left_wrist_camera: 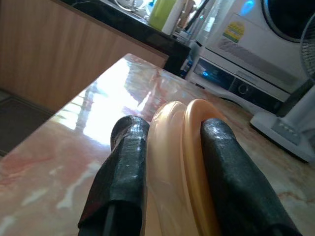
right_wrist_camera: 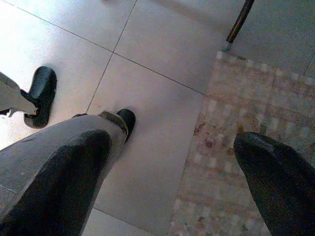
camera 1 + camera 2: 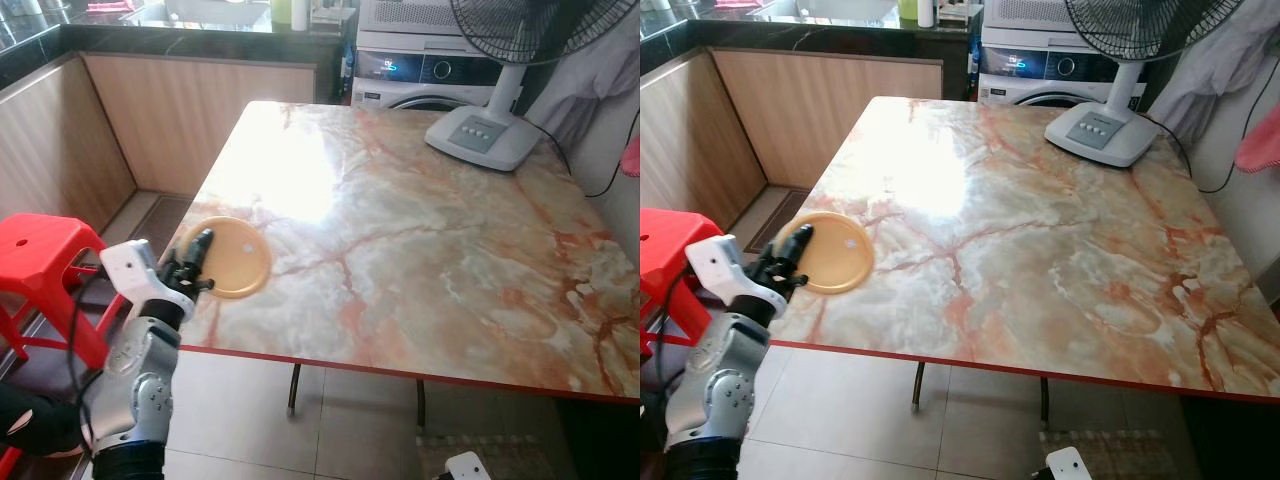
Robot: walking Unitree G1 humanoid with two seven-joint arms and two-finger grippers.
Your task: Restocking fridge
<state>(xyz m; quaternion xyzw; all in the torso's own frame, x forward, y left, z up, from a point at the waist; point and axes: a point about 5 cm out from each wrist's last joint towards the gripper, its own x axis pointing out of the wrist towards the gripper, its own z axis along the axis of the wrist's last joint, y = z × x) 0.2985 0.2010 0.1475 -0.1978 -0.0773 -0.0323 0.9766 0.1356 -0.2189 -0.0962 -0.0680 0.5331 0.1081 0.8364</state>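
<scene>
My left gripper is closed across the rim of the orange plate, one black finger on each face of the rim, as my left wrist view shows with the yellow edge squeezed between the pads. The plate is held up over the marble table, near its left edge and close to the front left corner, and my hold is on the side of the rim nearest that edge. The risk, as I judge it, lies in how thin that bite is: I have only the lip, so with the plate hanging out from my fingers, its weight may lever it down and let it pivot or slip free. The floor tiles and the red stool lie just beyond that edge, so a dropped plate would likely fall clear off the table. Moving it sideways too low could scrape it over the red trim at the table's front edge. My right gripper hangs idle beside the table, jaws spread wide over the tiles and a patterned mat, holding nothing.
</scene>
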